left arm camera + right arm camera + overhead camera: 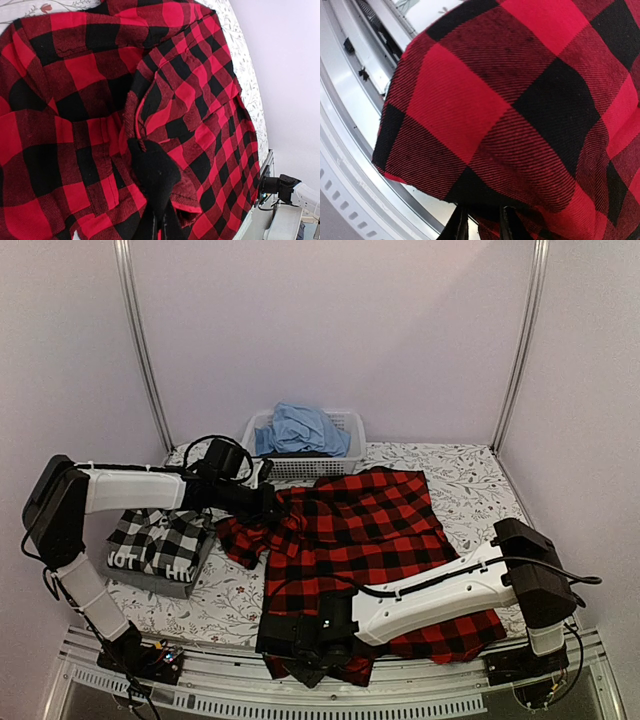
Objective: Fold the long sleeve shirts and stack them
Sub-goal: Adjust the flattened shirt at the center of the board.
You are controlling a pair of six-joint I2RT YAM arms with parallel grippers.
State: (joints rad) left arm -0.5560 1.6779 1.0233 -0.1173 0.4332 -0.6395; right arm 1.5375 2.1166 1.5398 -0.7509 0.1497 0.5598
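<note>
The red-and-black flannel shirt (370, 540) lies spread over the middle of the table, and its near hem hangs over the front edge. My left gripper (266, 506) is shut on a bunched fold at the shirt's left upper edge; in the left wrist view the black fingers (152, 175) pinch that cloth (190, 95). My right gripper (300, 640) is at the front edge, closing on the near left hem. In the right wrist view the flannel (520, 100) drapes over the fingertips (460, 225). A folded black-and-white check shirt (160, 538) lies on a dark grey lettered one (150, 572) at the left.
A white basket (345, 430) with blue cloth (300, 428) stands at the back centre. The table has a floral cover (470, 485). The metal front rail (300, 695) runs along the near edge and also shows in the right wrist view (350, 125).
</note>
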